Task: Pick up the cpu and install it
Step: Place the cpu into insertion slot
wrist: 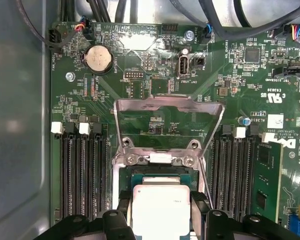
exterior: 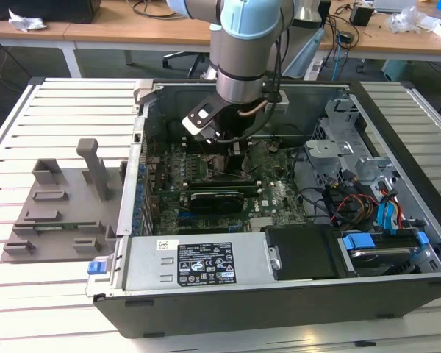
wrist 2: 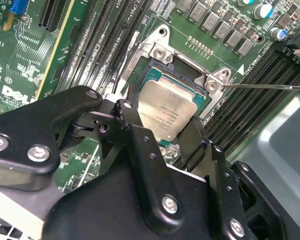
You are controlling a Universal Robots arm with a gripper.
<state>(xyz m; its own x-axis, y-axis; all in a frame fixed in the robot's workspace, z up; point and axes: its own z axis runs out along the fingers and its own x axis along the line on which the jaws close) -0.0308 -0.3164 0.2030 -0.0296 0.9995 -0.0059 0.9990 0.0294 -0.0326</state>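
Observation:
The cpu [wrist 2: 171, 111] [wrist: 161, 202], a flat square chip with a silver-grey top, sits level in the motherboard socket [wrist 2: 155, 75], inside its metal frame. My gripper [wrist 2: 162, 120] [wrist: 161, 210] is shut on the cpu, one black finger against each of two opposite edges. The socket's load plate [wrist: 167, 112] stands swung open beyond the chip, and the thin release lever [wrist 2: 265, 86] sticks out to one side. In the exterior view the arm's wrist [exterior: 239, 81] reaches down into the open computer case [exterior: 397, 140], with the gripper [exterior: 224, 143] low over the motherboard [exterior: 275, 198].
Memory slots [wrist: 82, 175] [wrist: 235, 170] flank the socket on both sides. Cables [exterior: 353, 202] and a drive cage [exterior: 338, 132] fill the case at the exterior view's right. The power supply [exterior: 198, 261] lies along the near wall. A grey holder tray [exterior: 59, 213] sits outside the case, at the left.

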